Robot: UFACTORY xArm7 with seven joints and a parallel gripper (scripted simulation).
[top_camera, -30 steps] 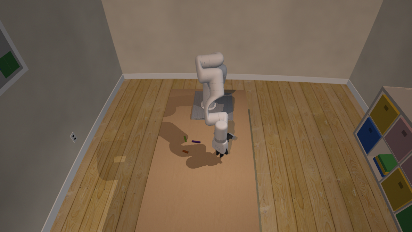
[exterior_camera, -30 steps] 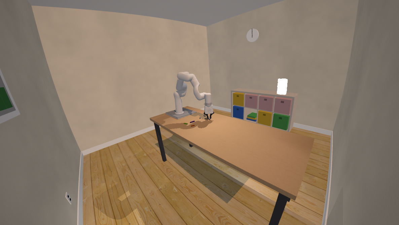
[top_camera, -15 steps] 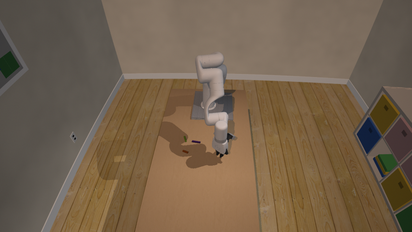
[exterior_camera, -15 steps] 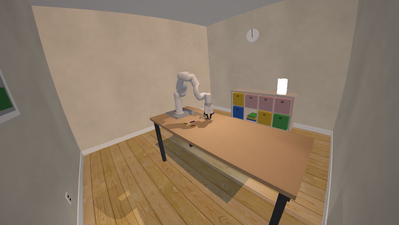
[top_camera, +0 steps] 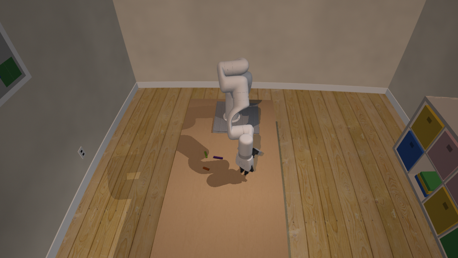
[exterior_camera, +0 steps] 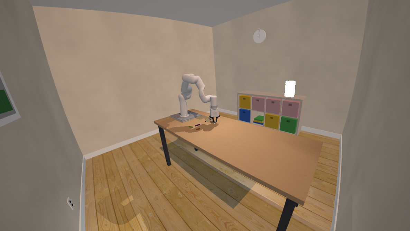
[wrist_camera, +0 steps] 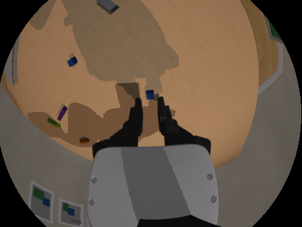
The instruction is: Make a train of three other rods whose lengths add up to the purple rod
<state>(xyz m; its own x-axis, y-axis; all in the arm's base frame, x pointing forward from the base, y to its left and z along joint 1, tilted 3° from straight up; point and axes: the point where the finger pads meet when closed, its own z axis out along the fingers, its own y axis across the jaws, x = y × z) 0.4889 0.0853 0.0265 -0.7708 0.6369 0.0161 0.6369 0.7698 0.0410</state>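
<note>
My gripper [top_camera: 246, 172] [exterior_camera: 214, 122] [wrist_camera: 149, 105] is partly open and points down, low over the table. In the wrist view a small blue rod [wrist_camera: 149, 94] lies just beyond the fingertips, in line with the gap between them. A second blue rod [wrist_camera: 72, 61] [exterior_camera: 205, 121] lies apart. A grey rod [wrist_camera: 107, 5] [exterior_camera: 210, 119] lies at the wrist view's top edge. The purple rod [top_camera: 217, 157] [exterior_camera: 197, 125] [wrist_camera: 62, 113], a lime rod [top_camera: 206, 154] [exterior_camera: 190, 126] [wrist_camera: 54, 123] and an orange rod [top_camera: 206, 168] [exterior_camera: 197, 129] [wrist_camera: 84, 140] lie separately. The arm hides both blue rods and the grey one in the top view.
The rods lie on the wooden table [top_camera: 221, 221] [exterior_camera: 258, 151]. The arm stands on a grey base plate [top_camera: 220, 127] [exterior_camera: 173, 116] at the table's back end. A shelf with coloured boxes [exterior_camera: 271, 121] stands away from the table. Arm shadows cover part of the rod area.
</note>
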